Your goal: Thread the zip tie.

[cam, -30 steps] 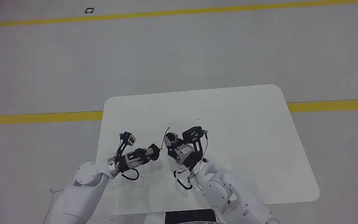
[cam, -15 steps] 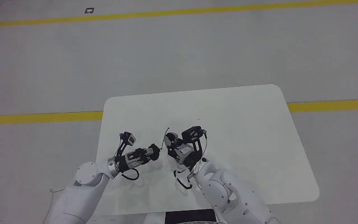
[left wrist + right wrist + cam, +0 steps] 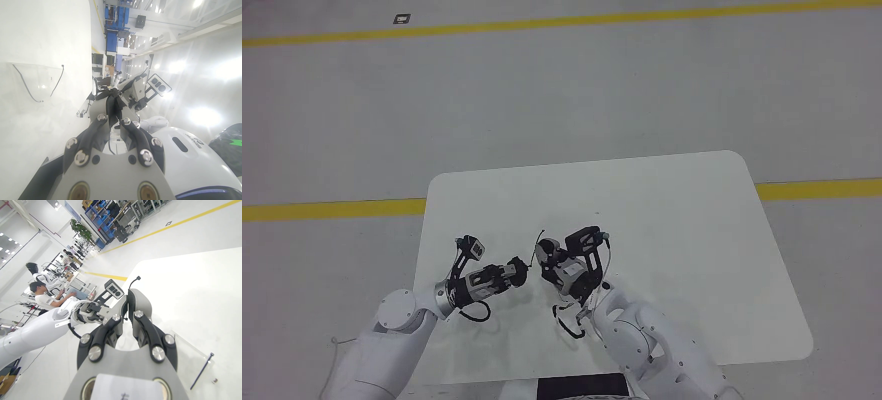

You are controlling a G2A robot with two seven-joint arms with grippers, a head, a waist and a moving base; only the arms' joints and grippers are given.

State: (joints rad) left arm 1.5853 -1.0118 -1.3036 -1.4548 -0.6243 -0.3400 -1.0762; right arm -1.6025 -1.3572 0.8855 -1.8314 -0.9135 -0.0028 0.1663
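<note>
Bright overhead glare, wide-angle edge distortion

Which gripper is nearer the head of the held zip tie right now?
Right. The right gripper is shut on the zip tie, whose head pokes out just beyond it. The left gripper faces it from the side, farther from the head.

Glossy white arms (image 3: 37, 325) carry grey jaws, black linkages (image 3: 145, 325), silver screws (image 3: 158, 353).
</note>
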